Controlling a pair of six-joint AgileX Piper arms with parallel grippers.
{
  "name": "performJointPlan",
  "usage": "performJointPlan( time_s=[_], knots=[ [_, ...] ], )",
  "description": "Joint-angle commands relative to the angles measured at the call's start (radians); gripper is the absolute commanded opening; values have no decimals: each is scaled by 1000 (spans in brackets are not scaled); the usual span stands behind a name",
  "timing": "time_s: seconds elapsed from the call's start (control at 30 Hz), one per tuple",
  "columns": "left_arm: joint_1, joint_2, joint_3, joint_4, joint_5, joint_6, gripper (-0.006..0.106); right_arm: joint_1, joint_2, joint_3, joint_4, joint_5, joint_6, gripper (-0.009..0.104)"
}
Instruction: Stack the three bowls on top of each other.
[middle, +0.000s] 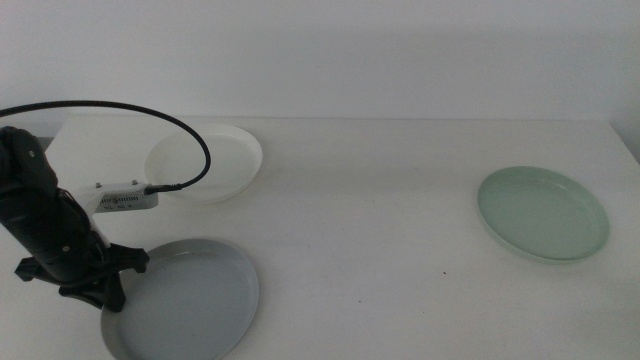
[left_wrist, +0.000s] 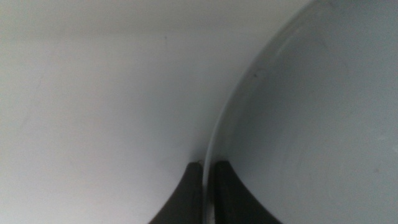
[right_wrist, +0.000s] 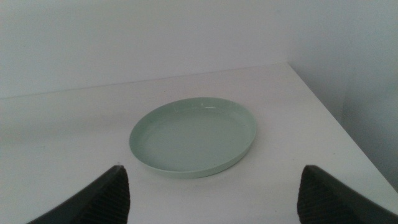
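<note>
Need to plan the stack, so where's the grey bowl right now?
In the middle view the grey bowl sits front left on the table, just before the white bowl, its rim pinched by the left tool.

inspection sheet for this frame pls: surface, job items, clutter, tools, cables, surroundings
Surface: white table, matte, a few tiny dark specks on it.
Job's things: three bowls, all apart, none stacked. White bowl at the far left; grey bowl at the near left; pale green bowl at the right, sitting flat.
Clutter: nothing seen.
Tools: left tool shut on the grey bowl's rim, one jaw inside and one outside. Right tool open, out of the middle view, facing the pale green bowl without touching it.
Cables: black cable arcs from the left arm over the white bowl to the wrist camera.
Surroundings: plain white wall behind the table.
</note>
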Motion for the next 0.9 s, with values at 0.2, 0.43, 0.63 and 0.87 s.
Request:
performJointPlan(
  time_s=[0.2,0.43,0.63,0.87],
  knots=[
    [-4,-74,-1,-49,20,5,-2,-5,-5,3,-7,-8,-5,75],
    [-139,-186,-103,-47,45,-102,-2,-5,-5,3,-7,-8,-5,75],
    [-302,-105,-297,-22,43,-232,-2,-5,-5,3,-7,-8,-5,75],
    [-418,88,-524,-39,73,-295,-2,-5,-5,3,-7,-6,-5,75]
  ],
)
